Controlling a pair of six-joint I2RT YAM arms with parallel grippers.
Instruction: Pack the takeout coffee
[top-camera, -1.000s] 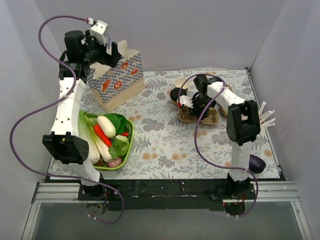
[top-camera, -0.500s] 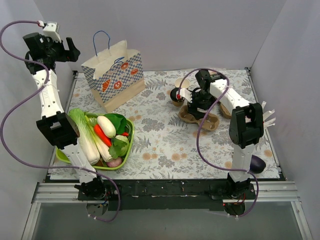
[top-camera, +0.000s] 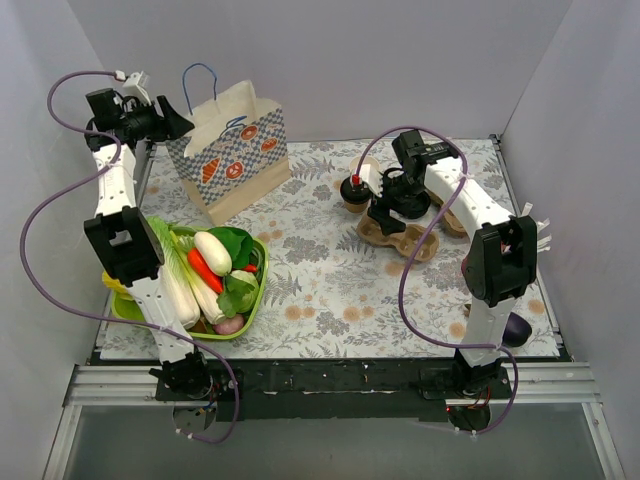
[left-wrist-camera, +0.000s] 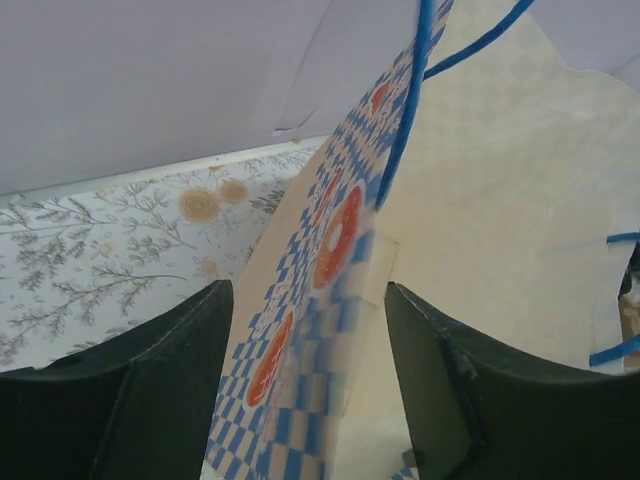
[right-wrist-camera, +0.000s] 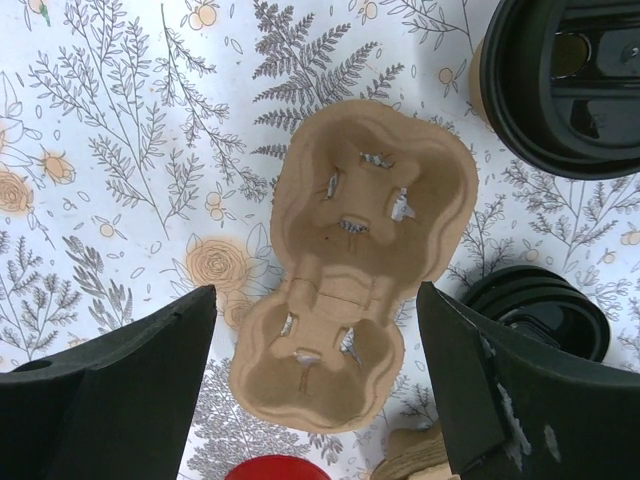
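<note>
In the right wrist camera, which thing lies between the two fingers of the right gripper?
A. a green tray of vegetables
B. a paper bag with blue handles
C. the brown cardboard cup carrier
C: the cardboard cup carrier lies flat, centred between the open fingers of the right gripper, and neither of its two holes holds a cup.

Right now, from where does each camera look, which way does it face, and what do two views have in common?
Top external: above and behind the bases, looking down at the table; left arm and right arm show.
Left wrist: on the left arm, facing the paper bag; the open left gripper frames the bag's edge.
Right wrist: looking straight down on the cup carrier; open right gripper frames it.
Shared: top external also shows bag and carrier.
</note>
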